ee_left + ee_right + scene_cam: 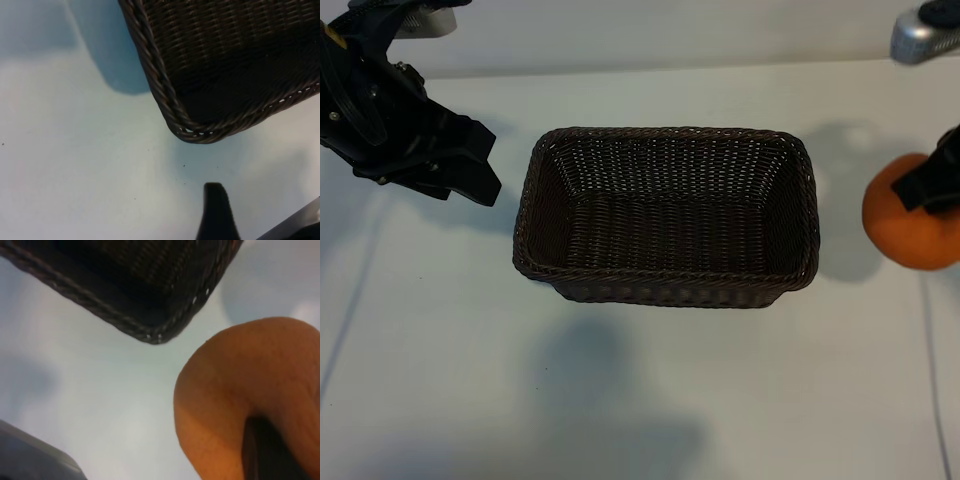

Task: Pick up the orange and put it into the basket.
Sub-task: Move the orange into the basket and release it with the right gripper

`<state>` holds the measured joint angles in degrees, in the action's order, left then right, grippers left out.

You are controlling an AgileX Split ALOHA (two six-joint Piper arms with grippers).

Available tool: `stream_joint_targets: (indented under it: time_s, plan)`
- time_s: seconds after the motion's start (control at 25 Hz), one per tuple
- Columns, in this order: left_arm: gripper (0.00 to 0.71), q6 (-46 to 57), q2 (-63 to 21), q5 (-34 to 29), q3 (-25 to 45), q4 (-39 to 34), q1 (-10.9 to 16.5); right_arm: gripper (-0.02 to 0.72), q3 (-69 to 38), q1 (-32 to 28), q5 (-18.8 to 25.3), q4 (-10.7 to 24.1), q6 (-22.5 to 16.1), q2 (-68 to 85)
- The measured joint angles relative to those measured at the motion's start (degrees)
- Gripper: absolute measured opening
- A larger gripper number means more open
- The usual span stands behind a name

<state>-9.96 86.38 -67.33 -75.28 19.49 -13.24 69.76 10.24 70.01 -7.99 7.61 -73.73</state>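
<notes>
1. Exterior view: the right gripper (932,185) pinches the round, bright-orange citrus fruit (910,225), lifted clear of the pale table (640,400) at the view's right edge. The rectangular dark brown woven wicker basket (665,215) sits apart from those fingers, toward the centre, with nothing in it. The left gripper (470,165) hovers beyond the basket's opposite end.

2. Left wrist view: one dark fingertip (216,210) shows near the basket's corner (195,135), holding nothing; the fingers are spread.

3. Right wrist view: a dark finger (265,450) presses into the orange's dimpled skin (235,390), with the basket rim (150,335) ahead.

4. Risk: the round fruit could roll out of this narrow pinch during transport, or strike the rim if carried low.
</notes>
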Motion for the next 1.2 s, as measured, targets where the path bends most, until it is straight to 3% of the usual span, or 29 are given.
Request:
stream_joint_targets:
  time_s: [0.4, 0.64, 1.0, 1.2]
  plan:
    - [0.521, 0.0, 0.0, 0.0, 0.0, 0.05, 0.0, 0.087, 1.01, 0.0, -1.6, -3.8, 0.01, -3.14]
    - [0.521, 0.0, 0.0, 0.0, 0.0, 0.07, 0.0, 0.087, 2.17, 0.34, -3.2, -7.91, 1.44, -6.66]
    - [0.521, 0.0, 0.0, 0.0, 0.0, 0.2, 0.0, 0.087, 13.91, 9.91, -7.49, -9.09, 3.18, -15.2]
    - [0.521, 0.0, 0.0, 0.0, 0.0, 0.25, 0.0, 0.086, 18.75, 15.09, -7.75, -9.29, 3.35, -20.0]
